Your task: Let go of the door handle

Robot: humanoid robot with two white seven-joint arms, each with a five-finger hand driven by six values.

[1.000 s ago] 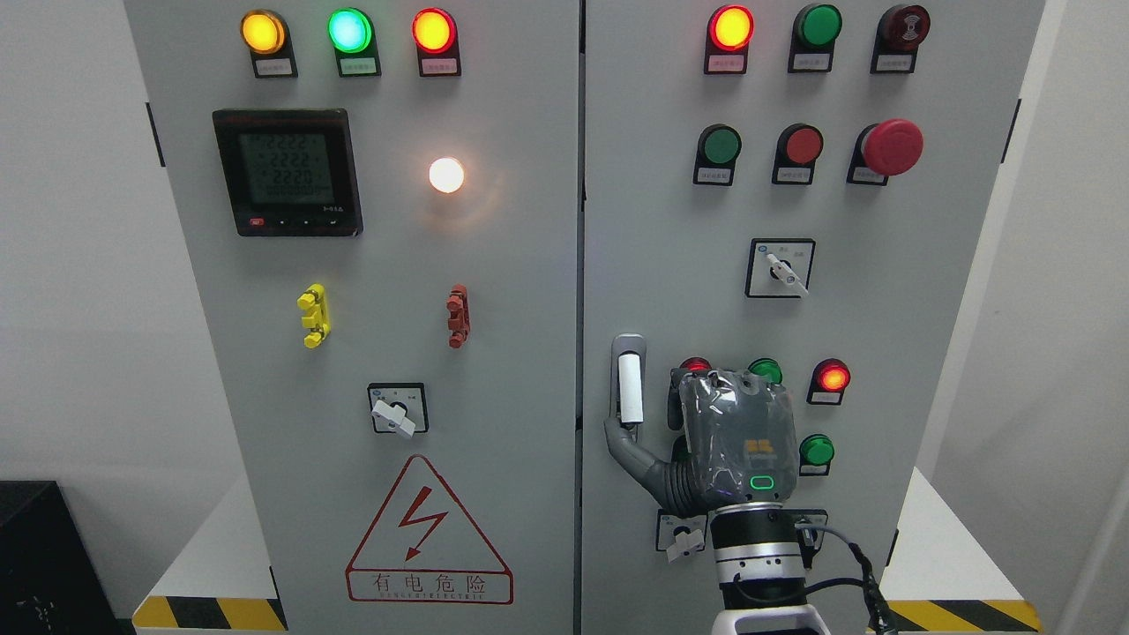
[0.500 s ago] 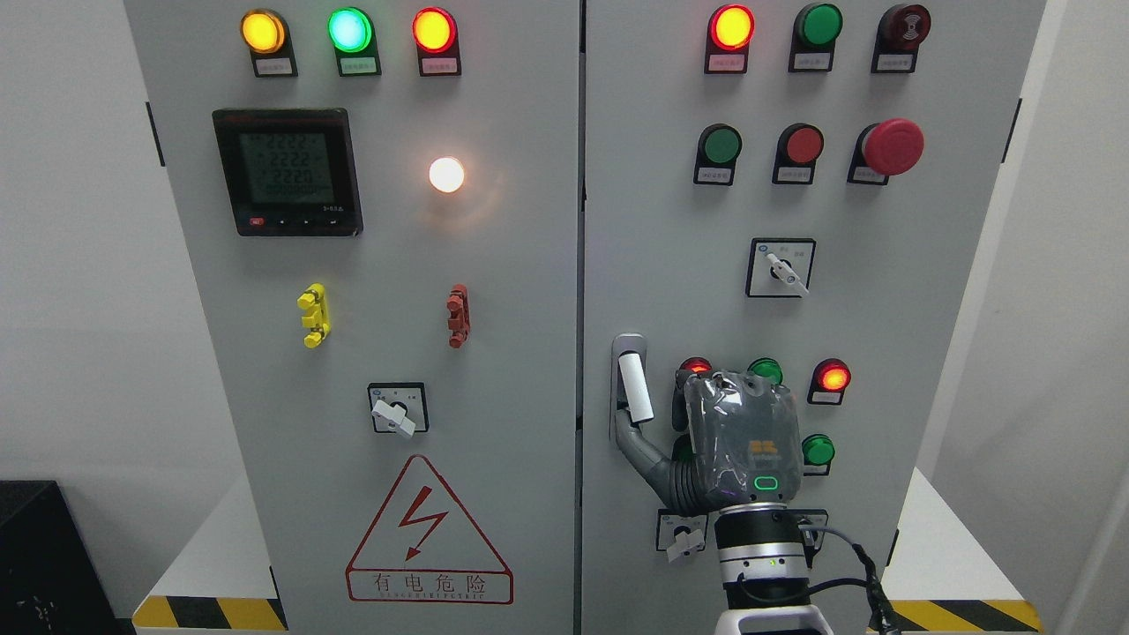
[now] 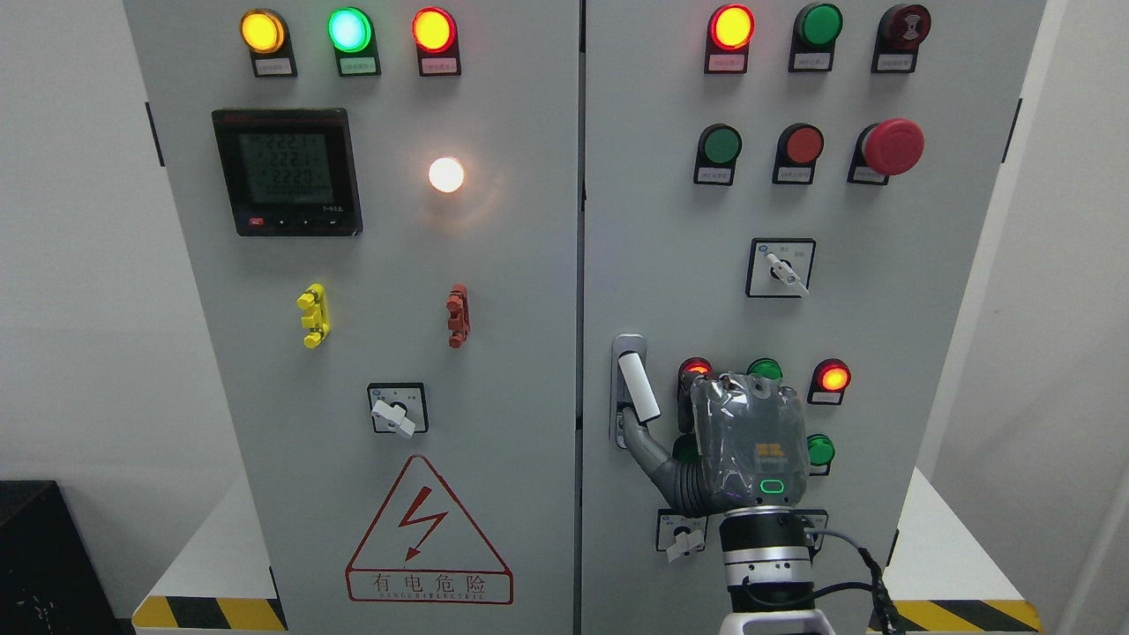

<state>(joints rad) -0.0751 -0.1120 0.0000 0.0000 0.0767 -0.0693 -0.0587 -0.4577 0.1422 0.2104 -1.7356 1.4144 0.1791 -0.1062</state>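
I see my right hand (image 3: 736,445) raised in front of the right door (image 3: 882,265) of the grey electrical cabinet, its back towards the camera. Its thumb (image 3: 642,445) reaches up and left and touches the lower end of the white door handle (image 3: 638,386); the other fingers are hidden behind the palm, so I cannot tell whether the hand is gripping or loose. The handle sits in a metal recess (image 3: 627,346) near the door's left edge, and it is tilted, its bottom end swung out to the right. Just beside the hand are a lit red lamp (image 3: 832,377) and a green button (image 3: 820,450). Below it, a small white rotary switch (image 3: 681,540) sits next to my wrist (image 3: 766,560). On the left door (image 3: 512,282), a digital meter (image 3: 287,172) glows above a red lightning warning triangle (image 3: 429,534).
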